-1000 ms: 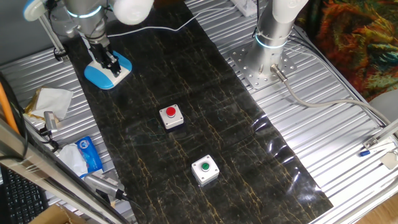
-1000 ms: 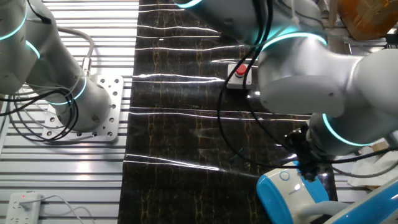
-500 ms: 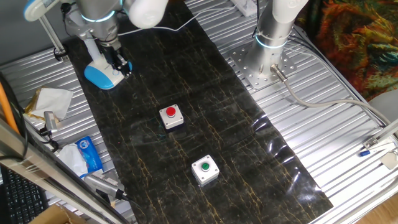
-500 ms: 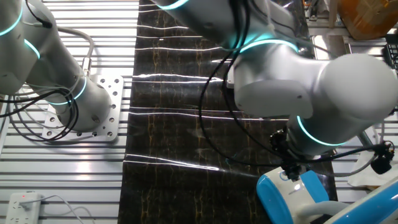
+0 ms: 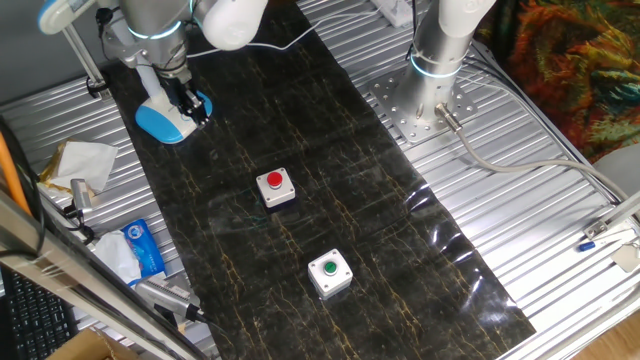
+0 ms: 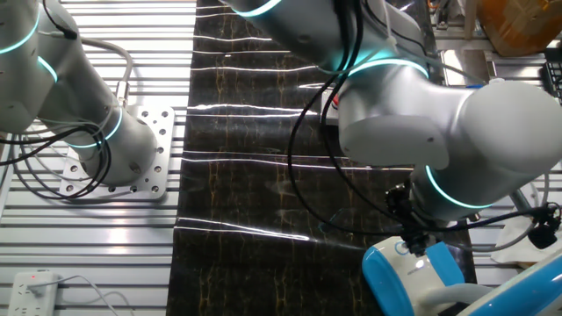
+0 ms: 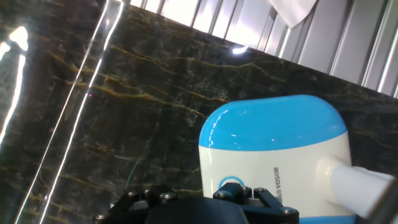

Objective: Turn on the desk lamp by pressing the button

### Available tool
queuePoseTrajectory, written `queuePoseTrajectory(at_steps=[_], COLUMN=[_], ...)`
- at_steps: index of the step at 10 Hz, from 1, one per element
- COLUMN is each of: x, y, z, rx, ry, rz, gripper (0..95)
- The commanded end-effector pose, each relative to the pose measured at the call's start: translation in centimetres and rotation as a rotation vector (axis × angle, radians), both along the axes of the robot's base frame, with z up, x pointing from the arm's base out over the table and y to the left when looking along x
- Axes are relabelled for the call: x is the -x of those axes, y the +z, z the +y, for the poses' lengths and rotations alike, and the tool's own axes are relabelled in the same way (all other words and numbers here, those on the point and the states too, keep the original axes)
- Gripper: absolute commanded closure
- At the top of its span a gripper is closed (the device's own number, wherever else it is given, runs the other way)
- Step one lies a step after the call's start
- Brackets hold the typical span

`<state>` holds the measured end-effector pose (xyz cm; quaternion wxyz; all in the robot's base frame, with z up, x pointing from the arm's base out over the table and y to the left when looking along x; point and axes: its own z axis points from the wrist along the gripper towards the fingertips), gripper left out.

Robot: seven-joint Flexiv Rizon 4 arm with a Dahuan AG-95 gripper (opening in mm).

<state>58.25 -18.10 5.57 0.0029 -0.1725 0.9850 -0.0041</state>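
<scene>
Contact looks imminent on the dark marbled mat (image 5: 330,200), where the black two-finger gripper (image 5: 190,106) sits low over the near end of the white and light-blue desk lamp (image 5: 165,120) at the mat's far left corner. A second ago it stood over the middle of the base; since then it has slid toward the base's front edge and barely shifted in the last half second. The red push button on its grey box (image 5: 275,186) and the green push button on its grey box (image 5: 329,271) sit untouched, well apart down the mat.

From the other fixed view, the big white arm fills the frame and the gripper (image 6: 413,242) has dropped from beside the lamp's blue base (image 6: 413,281) to a spot right over the tiny ringed button (image 6: 402,248) on the white top plate. Whether the tip is already touching it cannot be told here.

In the hand view, the black finger mounts crowd the bottom edge and the button's (image 7: 231,184) blue ring peeks out just above them, on the lamp (image 7: 273,149) base whose white arm slants off to the right. The fingertips are hidden, so how far open the hand is cannot be told; it holds nothing visible. No glow shows from the lamp, so the press is judged not yet complete.
</scene>
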Motion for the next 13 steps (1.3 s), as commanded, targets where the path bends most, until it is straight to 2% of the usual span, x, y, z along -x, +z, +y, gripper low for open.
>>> queuePoseTrajectory(at_steps=[1,6,10,11,13], x=[-0.2,-0.9,-0.7,-0.7,-0.2], y=[-0.6,-1.2,-2.1,-2.1,-2.4], z=[0.0,-0.1,0.1,0.0,0.1], rx=[0.003,0.004,0.005,0.03,0.023], ry=[-0.005,-0.014,-0.007,0.011,0.001], rz=[-0.003,-0.004,-0.011,-0.014,-0.012], gripper=[38.0,38.0,38.0,38.0,38.0])
